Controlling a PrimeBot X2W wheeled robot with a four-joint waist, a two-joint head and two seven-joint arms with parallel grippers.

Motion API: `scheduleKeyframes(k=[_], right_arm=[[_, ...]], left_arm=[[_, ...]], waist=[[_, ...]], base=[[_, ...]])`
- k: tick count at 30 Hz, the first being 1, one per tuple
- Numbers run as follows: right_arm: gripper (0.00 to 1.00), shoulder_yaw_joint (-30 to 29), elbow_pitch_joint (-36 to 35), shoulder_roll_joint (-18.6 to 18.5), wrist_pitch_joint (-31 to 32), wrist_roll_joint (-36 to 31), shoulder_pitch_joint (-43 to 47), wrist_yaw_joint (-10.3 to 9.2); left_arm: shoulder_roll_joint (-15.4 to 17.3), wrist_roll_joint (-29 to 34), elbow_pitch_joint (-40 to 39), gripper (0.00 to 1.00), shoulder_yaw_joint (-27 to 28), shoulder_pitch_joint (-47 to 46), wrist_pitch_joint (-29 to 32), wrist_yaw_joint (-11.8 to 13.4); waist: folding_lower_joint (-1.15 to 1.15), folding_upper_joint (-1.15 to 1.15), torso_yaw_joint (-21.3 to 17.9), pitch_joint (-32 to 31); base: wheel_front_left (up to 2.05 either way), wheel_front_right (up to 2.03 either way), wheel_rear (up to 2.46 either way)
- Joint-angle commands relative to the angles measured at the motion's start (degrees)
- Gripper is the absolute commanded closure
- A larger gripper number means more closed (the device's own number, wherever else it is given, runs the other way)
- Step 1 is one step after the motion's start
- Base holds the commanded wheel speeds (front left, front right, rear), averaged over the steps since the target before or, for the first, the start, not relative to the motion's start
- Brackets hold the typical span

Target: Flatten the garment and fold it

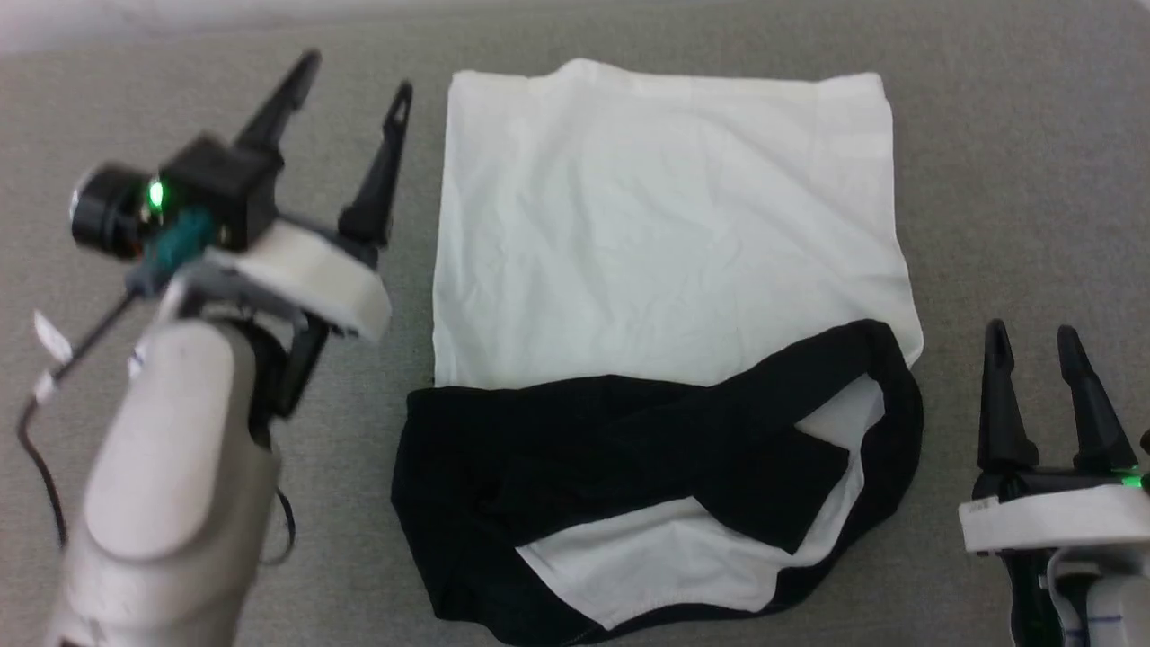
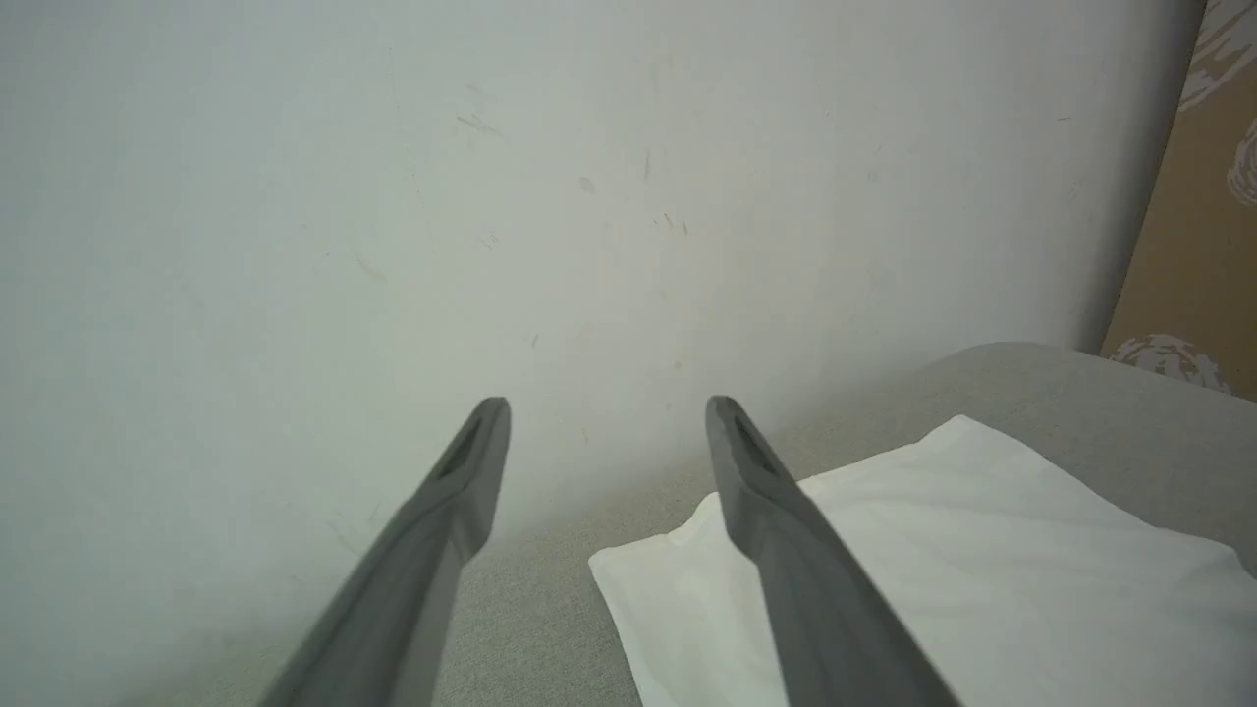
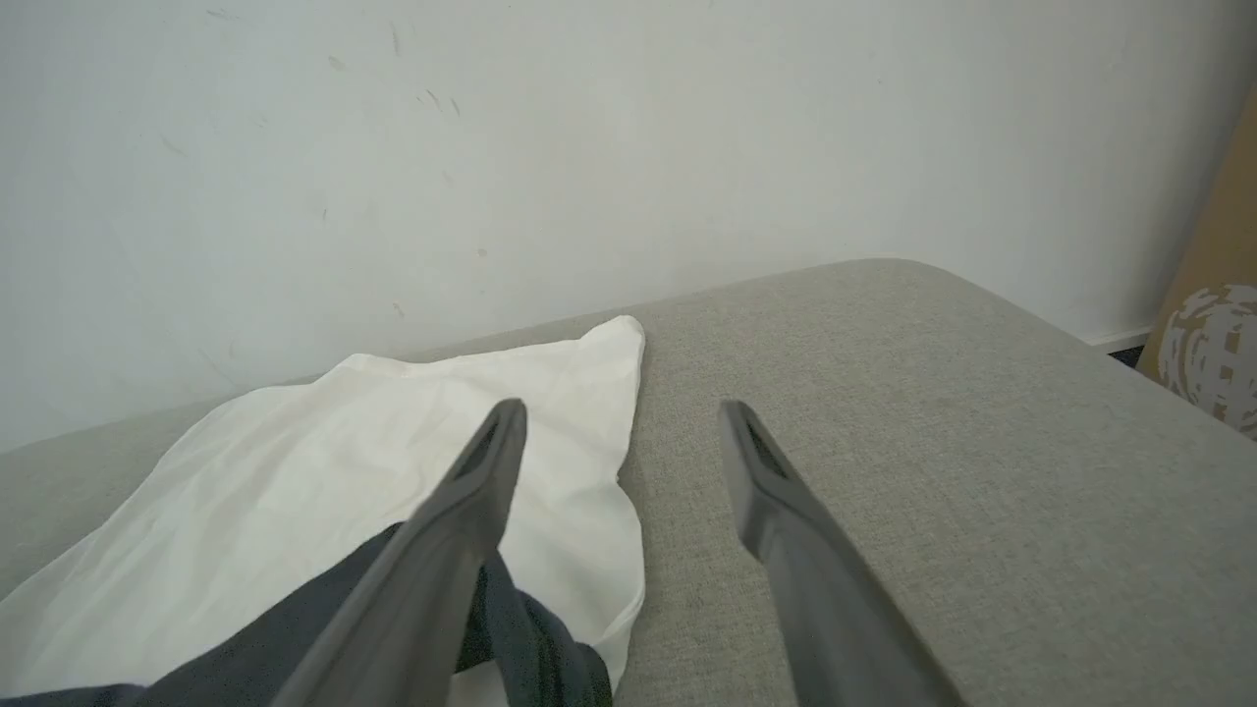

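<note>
The garment (image 1: 665,261) lies in the centre of the head view on a grey upholstered surface (image 1: 1015,180). Its white body panel is spread fairly flat toward the top of the frame. The black sleeves and edges are folded loosely across the lower part, with a strip of white showing beneath them.

The left gripper (image 1: 358,76) is at the upper left of the frame, just beside the white panel's left edge but apart from it. Its two dark fingers are spread, with nothing between them. The right gripper (image 1: 1032,332) is at the lower right, near the black fold, and is also spread and empty.

In the left wrist view, a pale wall (image 2: 393,196) rises behind the surface, and a brown patterned panel (image 2: 1198,245) stands at the right edge.
</note>
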Motion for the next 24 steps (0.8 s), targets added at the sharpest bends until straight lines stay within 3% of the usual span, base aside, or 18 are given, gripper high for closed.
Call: scheduleKeyframes(k=[1, 14, 19, 24], right_arm=[[0.00, 0.17, -0.35, -0.03, -0.36, 0.17, -1.04, -0.04], [0.00, 3.13, -0.51, -0.03, -1.37, 1.29, -4.83, -0.04], [0.00, 3.98, 0.13, -0.03, -1.58, 1.68, -5.21, -0.04], [0.00, 4.23, 0.40, -0.03, -1.70, 1.79, -5.33, -0.04]], left_arm=[[0.88, -0.47, 0.92, 0.00, -0.51, -1.64, 0.60, -0.31], [11.88, -17.05, 15.25, 0.00, -12.78, -23.27, 18.76, -0.45], [13.40, -23.39, 18.86, 0.00, -12.76, -27.53, 26.61, -0.45], [15.32, -24.81, 20.47, 0.00, -13.15, -31.25, 32.30, -0.45]], waist=[[-0.01, 0.00, -1.77, 3.32], [-0.01, 0.00, -6.40, 12.54], [-0.01, 0.00, -8.45, 15.07], [-0.01, 0.00, -9.94, 17.48]], base=[[0.00, 0.00, 0.00], [0.00, 0.00, 0.00], [0.00, 0.00, 0.00], [0.00, 0.00, 0.00]])
